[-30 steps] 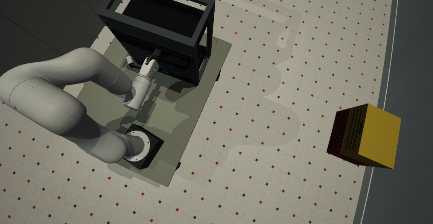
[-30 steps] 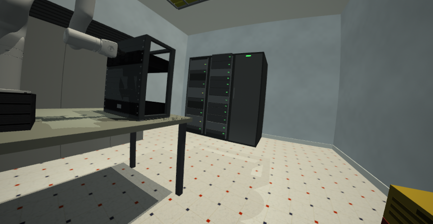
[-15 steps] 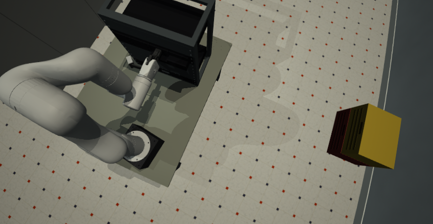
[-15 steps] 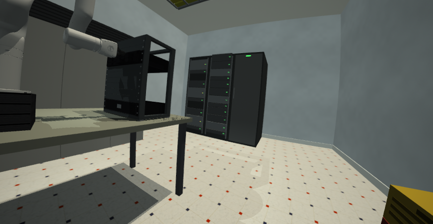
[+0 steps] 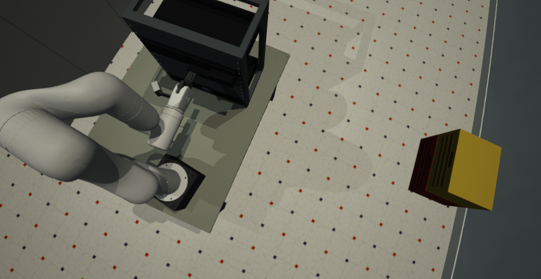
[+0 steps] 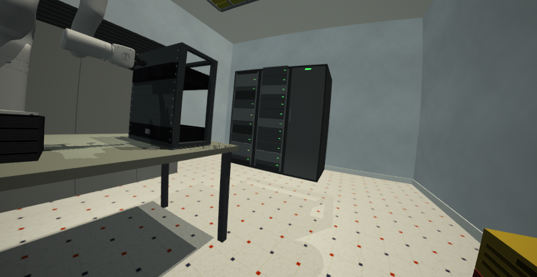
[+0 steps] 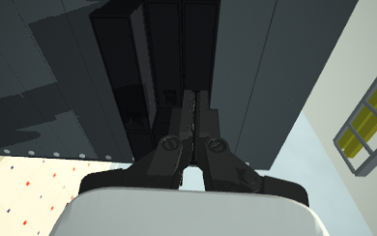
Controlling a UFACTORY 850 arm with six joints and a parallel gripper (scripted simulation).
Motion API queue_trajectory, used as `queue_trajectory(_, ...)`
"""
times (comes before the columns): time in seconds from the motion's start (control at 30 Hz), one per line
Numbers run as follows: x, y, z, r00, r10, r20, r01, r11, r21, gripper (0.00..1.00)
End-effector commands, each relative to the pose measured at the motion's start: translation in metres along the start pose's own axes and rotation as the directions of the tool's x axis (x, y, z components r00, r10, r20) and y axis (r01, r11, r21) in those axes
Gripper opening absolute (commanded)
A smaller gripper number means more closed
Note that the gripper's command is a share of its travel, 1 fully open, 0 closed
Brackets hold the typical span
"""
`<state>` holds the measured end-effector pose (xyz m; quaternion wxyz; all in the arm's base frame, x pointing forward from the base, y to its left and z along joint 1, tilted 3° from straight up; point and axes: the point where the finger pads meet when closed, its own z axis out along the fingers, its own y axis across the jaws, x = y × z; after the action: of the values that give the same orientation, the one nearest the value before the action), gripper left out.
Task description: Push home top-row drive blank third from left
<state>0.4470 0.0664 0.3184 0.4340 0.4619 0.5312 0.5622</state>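
The black open-frame rack (image 5: 197, 30) stands on the olive table, with the storage chassis near the top of its front (image 6: 154, 72). My gripper (image 5: 189, 78) is shut and empty. It points straight at the upper part of the chassis front, as the exterior view also shows (image 6: 141, 62). In the wrist view the closed fingertips stand a little off a dark blank face (image 7: 199, 53). One blank (image 7: 120, 73) just beside the fingers stands well out from the rest. The blank faces are dark, so I cannot tell the rows.
The arm's black base block (image 5: 177, 180) sits on the same table, in front of the rack. A yellow and dark red box (image 5: 458, 169) stands on the floor far to the right. Tall server cabinets (image 6: 281, 117) line the back wall.
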Motion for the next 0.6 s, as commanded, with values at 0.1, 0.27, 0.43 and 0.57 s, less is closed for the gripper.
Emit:
queue_trajectory(0.1,0.0,0.001,-0.029,1.0,0.0,0.0,0.0,1.0,-0.002,0.0)
queue_trajectory(0.27,0.0,0.001,-0.038,1.0,0.0,0.0,0.0,1.0,-0.002,0.0)
queue_trajectory(0.43,0.0,0.001,-0.041,1.0,0.0,0.0,0.0,1.0,-0.002,0.0)
queue_trajectory(0.57,0.0,0.001,-0.06,1.0,0.0,0.0,0.0,1.0,-0.002,0.0)
